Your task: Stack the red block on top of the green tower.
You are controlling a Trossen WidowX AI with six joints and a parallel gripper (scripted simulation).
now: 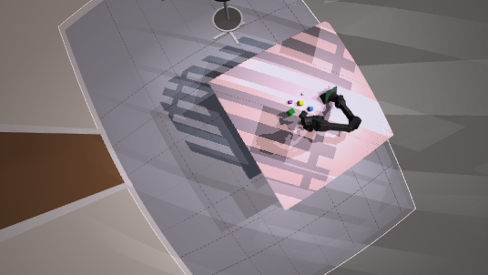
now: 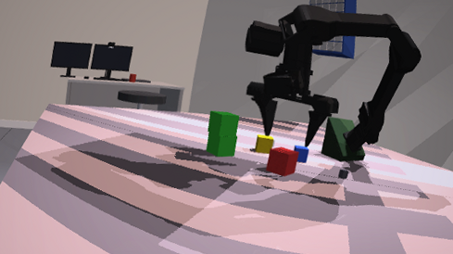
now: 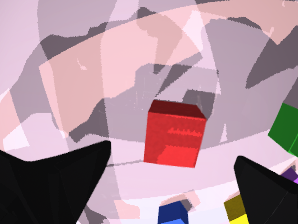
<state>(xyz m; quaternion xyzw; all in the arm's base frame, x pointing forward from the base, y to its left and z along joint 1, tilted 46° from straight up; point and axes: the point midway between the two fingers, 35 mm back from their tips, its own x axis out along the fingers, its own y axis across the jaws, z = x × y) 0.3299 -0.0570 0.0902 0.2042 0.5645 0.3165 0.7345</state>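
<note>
The red block (image 2: 282, 160) (image 3: 174, 133) lies on the pink striped table top. The green tower (image 2: 223, 133) (image 1: 290, 111) of two blocks stands upright to its left in the exterior view; its edge shows at the right of the wrist view (image 3: 286, 128). My gripper (image 2: 288, 138) (image 3: 176, 156) (image 1: 304, 119) is open and empty. It hangs just above the red block, with the fingertips a little above and behind the block's top. In the top view the gripper hides the red block.
A small yellow block (image 2: 264, 144) (image 3: 236, 211) (image 1: 300, 103) and a small blue block (image 2: 301, 154) (image 3: 173, 217) (image 1: 310, 108) lie just behind the red block. A tiny purple block (image 1: 289, 101) lies near the tower. The arm's dark green base (image 2: 340, 140) stands at the right.
</note>
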